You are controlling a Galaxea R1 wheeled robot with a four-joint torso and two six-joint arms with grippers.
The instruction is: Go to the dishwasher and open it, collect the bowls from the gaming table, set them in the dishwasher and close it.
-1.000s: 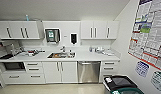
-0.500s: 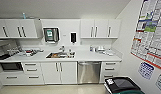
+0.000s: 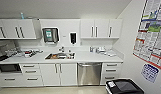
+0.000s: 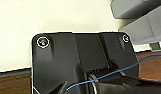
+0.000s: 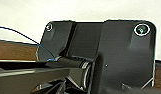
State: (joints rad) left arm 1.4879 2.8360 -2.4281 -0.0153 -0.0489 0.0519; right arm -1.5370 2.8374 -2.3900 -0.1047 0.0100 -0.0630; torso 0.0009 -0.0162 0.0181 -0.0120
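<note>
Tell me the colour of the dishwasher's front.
Brushed steel grey, set among white cabinet doors; the dishwasher shows best in the head view.

- You face a counter run [image 3: 96, 58] set against the back wall, with the dishwasher [image 3: 89, 74] built in below it, right of centre.
- A sink [image 3: 60, 55] sits in the counter, left of the dishwasher and above the double cabinet doors [image 3: 58, 74].
- A drawer stack [image 3: 110, 72] stands to the dishwasher's right; more drawers [image 3: 31, 73] lie left of the doors.
- Wall cabinets [image 3: 101, 28] hang above the counter on both sides, with two dispensers [image 3: 50, 35] on the wall between them.
- A bin [image 3: 124, 87] stands on the floor before the right-hand drawers, beside the side wall carrying posters [image 3: 151, 35].
- Small items [image 3: 102, 50] lie on the counter right of the sink.
</note>
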